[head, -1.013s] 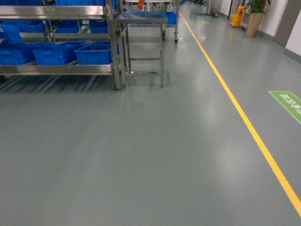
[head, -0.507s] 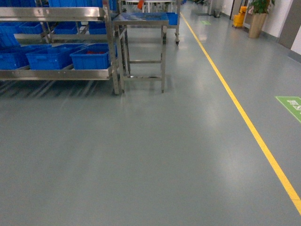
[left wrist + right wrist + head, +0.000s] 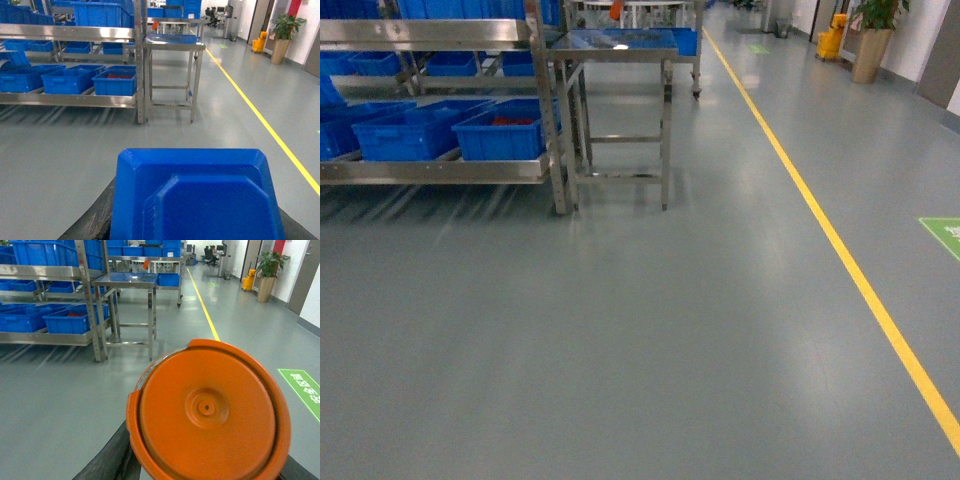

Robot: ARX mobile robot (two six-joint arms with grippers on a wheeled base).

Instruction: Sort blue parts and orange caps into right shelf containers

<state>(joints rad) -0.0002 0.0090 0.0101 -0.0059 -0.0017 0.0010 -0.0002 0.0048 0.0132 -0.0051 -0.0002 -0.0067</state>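
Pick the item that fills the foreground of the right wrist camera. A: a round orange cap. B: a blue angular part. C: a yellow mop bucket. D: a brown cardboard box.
A: a round orange cap fills the right wrist view, while the blue part shows in the left wrist view.

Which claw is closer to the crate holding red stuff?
Left, likely. The left claw, carrying the blue part, faces the crate ahead and slightly left; the right claw, with the orange cap, sits farther right of it.
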